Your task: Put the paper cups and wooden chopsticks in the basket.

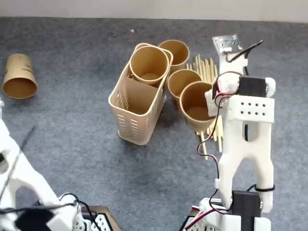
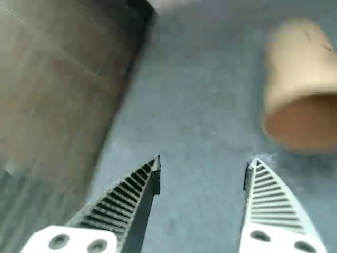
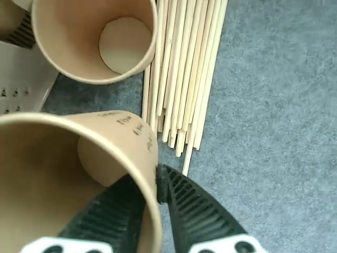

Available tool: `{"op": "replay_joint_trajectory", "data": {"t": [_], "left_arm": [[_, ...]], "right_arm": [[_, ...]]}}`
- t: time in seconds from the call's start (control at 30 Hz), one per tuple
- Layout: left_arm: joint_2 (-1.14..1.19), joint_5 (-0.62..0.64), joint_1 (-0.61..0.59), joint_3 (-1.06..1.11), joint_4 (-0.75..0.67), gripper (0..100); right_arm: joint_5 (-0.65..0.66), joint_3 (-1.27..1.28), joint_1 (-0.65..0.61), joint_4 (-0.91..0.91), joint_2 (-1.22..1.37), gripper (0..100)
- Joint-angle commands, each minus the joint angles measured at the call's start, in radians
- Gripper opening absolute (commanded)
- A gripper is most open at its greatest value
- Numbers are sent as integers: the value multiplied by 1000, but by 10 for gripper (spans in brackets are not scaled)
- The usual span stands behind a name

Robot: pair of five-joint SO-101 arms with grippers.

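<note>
My right gripper point(image 3: 158, 174) is shut on the rim of a paper cup point(image 3: 68, 174), one finger inside and one outside. From above, this held cup point(image 1: 197, 103) is upright just right of the tan basket point(image 1: 137, 103), over the near ends of the wooden chopsticks point(image 1: 207, 72). One cup point(image 1: 149, 65) stands in the basket's far compartment. Two more cups point(image 1: 175, 53) point(image 1: 183, 82) stand between basket and chopsticks. Another cup point(image 1: 19, 77) lies on its side far left. My left gripper point(image 2: 205, 163) hangs open over the carpet, short of that fallen cup point(image 2: 300, 84).
Grey carpet covers the table. A dark board point(image 2: 58, 79) lies beside my left gripper. The left arm point(image 1: 19, 192) sits at the near left corner. The basket's near compartment point(image 1: 139, 98) holds nothing. My right arm's small metal bracket point(image 1: 226, 43) is beyond the chopsticks.
</note>
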Motion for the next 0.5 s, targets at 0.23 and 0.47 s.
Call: {"op": "replay_joint_trajectory", "data": {"t": [0.23, 0.47], "left_arm": [[469, -12, 94, -300, -239, 284], [717, -12, 108, -581, -110, 284]], "right_arm": [[0, -10, -5, -10, -28, 5], [0, -10, -7, -10, -28, 5]]}}
